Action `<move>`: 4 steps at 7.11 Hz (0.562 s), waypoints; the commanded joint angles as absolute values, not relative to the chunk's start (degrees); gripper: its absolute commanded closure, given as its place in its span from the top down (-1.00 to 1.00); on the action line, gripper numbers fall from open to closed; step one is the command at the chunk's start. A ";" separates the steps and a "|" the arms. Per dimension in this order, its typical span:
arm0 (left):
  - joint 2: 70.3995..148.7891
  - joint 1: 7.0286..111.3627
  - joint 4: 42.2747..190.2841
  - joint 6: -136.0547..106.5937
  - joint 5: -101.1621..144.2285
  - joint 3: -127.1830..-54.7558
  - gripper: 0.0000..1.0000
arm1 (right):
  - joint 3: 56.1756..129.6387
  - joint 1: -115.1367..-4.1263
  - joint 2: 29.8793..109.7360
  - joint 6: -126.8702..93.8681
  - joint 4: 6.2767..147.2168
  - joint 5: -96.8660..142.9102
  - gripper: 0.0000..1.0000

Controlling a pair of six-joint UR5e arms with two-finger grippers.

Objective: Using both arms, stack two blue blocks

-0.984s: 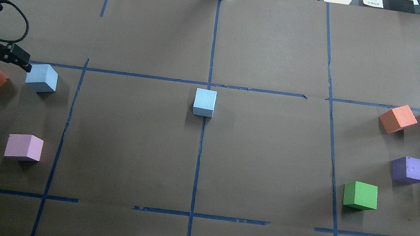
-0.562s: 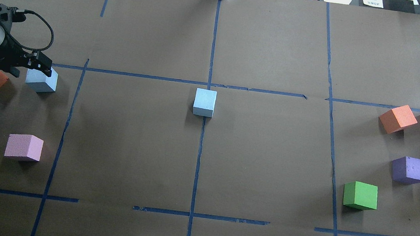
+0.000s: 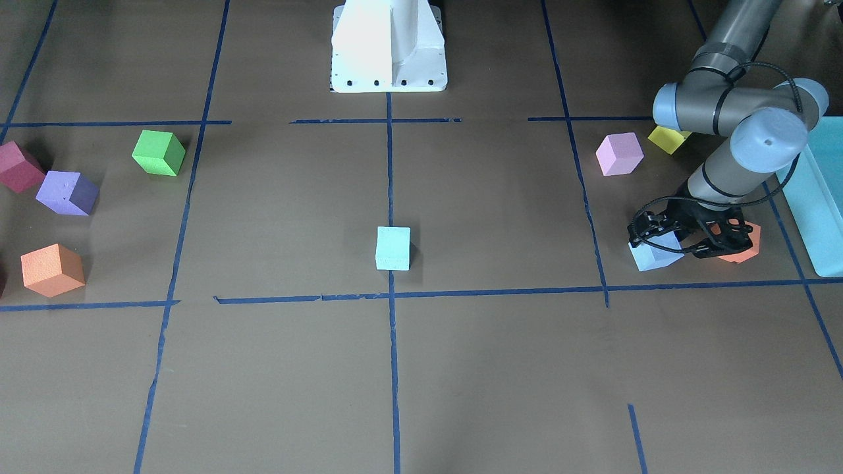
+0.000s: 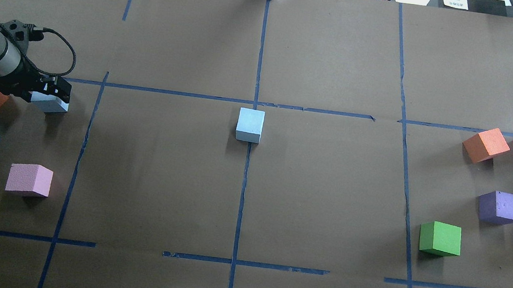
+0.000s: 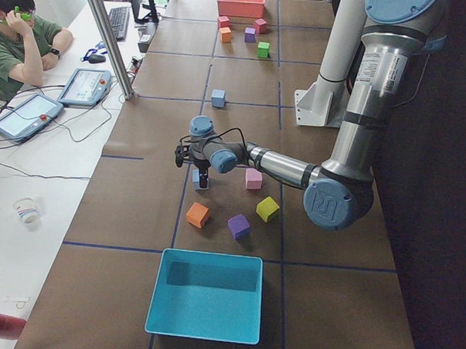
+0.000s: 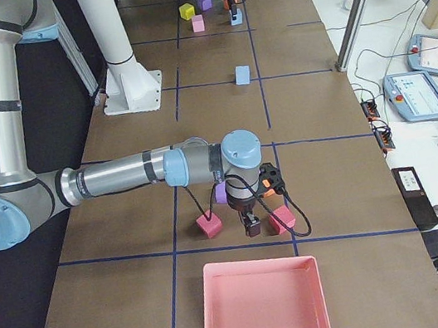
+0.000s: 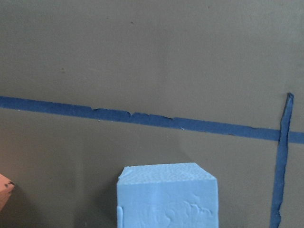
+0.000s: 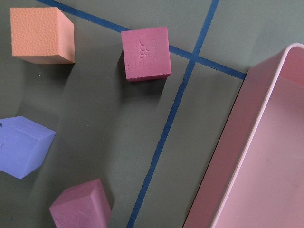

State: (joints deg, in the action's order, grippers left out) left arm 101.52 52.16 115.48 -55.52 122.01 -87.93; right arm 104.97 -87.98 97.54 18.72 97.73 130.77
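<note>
Sliding in from nine o'clock, the left end effector point(image 4: 51, 90) is now hovering over the sky-blue block point(image 4: 49, 105), jaws spread to grab it. The pale cyan block point(image 4: 249, 124) is waiting mid-worktop point(image 4: 328, 197), probably as the base. I cannot tell whether the right end effector point(image 6: 252, 224) is open or closed.

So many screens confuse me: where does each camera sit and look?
Front-facing: across the table, facing the white base; left arm at right.
Overhead: behind the robot, looking down; left tool at sky-blue block.
Exterior left: table's end, left arm near.
Exterior right: opposite end, right arm near.
Left wrist: down at that block.
Right wrist: down at orange cube, pink tray.
Front-facing, overhead share the centre blue block.
</note>
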 commanded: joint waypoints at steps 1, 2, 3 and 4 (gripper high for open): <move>101.69 51.33 115.92 -55.11 120.33 -87.45 -0.01 | 104.94 -87.98 97.65 18.72 97.73 130.87 0.99; 102.12 51.33 115.75 -55.11 120.32 -87.71 -0.35 | 104.94 -87.98 97.65 18.72 97.73 130.87 0.99; 102.65 51.42 115.49 -55.19 120.32 -88.93 -0.39 | 105.03 -87.98 97.82 18.72 97.73 130.96 0.99; 105.53 51.50 114.18 -55.72 120.32 -91.03 -0.39 | 105.03 -87.98 97.91 18.81 97.73 130.96 0.99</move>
